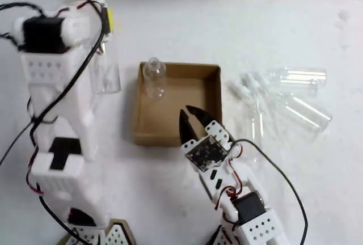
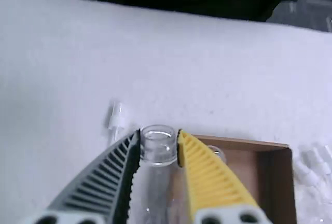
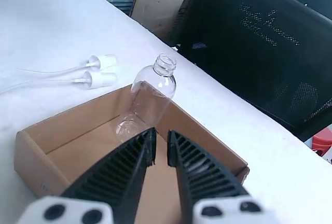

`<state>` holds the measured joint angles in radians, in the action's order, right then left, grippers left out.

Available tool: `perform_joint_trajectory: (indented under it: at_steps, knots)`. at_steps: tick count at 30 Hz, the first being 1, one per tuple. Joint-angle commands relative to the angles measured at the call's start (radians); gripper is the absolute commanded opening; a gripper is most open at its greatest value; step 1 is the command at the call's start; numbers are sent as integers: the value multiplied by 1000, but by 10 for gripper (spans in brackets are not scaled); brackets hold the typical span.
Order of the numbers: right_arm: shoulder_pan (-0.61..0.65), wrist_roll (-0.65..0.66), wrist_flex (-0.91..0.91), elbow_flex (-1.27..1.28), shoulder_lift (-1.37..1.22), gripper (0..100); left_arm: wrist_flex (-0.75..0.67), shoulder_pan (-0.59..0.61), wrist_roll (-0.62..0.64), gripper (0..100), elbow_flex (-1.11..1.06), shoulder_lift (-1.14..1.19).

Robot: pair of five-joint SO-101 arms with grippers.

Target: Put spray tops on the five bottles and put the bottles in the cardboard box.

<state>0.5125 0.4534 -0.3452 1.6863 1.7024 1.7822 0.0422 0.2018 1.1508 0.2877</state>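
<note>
Two arms are at the tabletop (image 1: 227, 29). The left end effector (image 2: 158, 134) clamps the neck of an uncapped bottle (image 2: 155, 152), at 9 o'clock from the cardboard box (image 1: 170, 117). The right end effector (image 3: 160, 149), slightly parted and empty, hangs over the box's 6 o'clock edge. A second bottle (image 1: 154, 77) leans on the box's 12 o'clock wall. Loose bottles (image 1: 300, 92) and spray tops (image 1: 245, 89) lie at 3 o'clock.

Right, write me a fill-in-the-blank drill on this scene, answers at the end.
1. The left jaws are shut on a clear ___.
2. The bottle leaning in the box has no ___ on its neck.
3. The right jaws hold ___.
4. The loose bottles lie on the ___ arm's side of the box.
Missing words: bottle; spray top; nothing; right.
</note>
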Motion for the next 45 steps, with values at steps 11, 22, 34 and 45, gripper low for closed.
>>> perform_joint_trajectory:
  at_steps: [11, 22, 34, 45]
  knots:
    - [-7, 8, 5, 9, 2, 31, -236, -262, 15, 23, -896, -826]
    - [-8, 8, 5, 9, 2, 30, -1177, -213, 58, 24, -1961, -1353]
    - [-68, 8, 39, 9, 4, 29, -2185, -291, -75, 24, -2774, -1498]
    - [-64, 8, 36, 9, 1, 28, -2297, -335, -55, 24, -2704, -1280]
